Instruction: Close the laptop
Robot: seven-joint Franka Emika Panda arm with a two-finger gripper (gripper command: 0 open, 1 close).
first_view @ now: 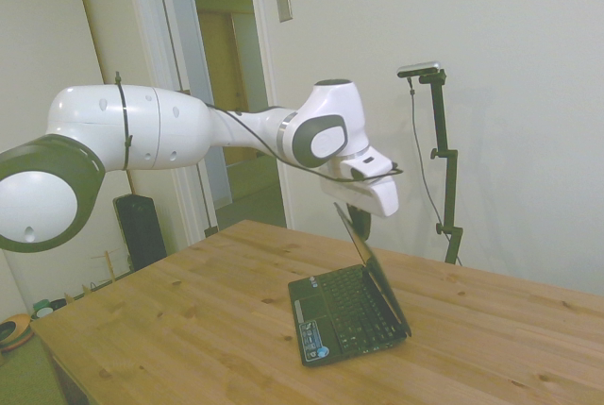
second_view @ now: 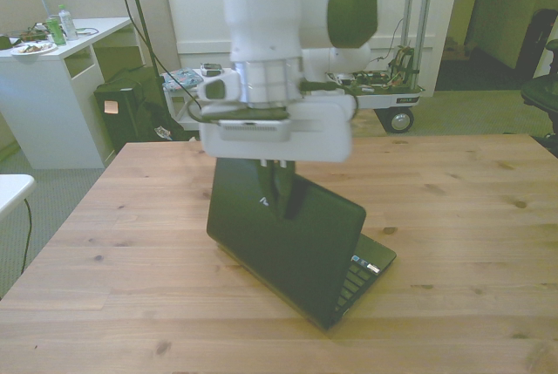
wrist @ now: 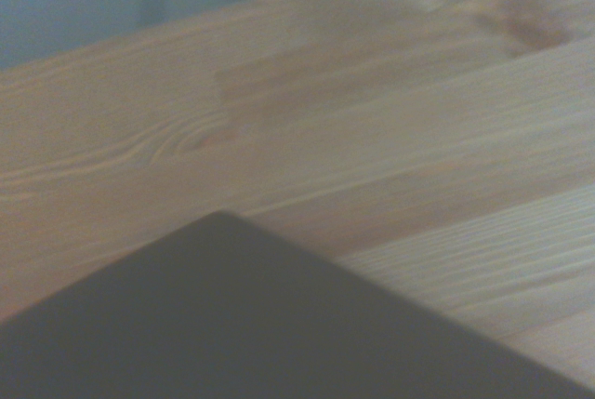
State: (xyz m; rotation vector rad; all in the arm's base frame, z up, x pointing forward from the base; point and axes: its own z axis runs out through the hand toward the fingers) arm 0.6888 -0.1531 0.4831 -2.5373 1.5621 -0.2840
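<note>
A wooden table stands in a pale-walled room with an open doorway behind the arm. One laptop sits open near the table's middle, its lid tilted back. The side view shows its keyboard and a blue-and-white sticker; the front view shows the lid's back and a white desk beyond. The single gripper hangs behind the lid's upper edge; its fingers are close together. The wrist view shows only a dark lid corner over wood grain.
</note>
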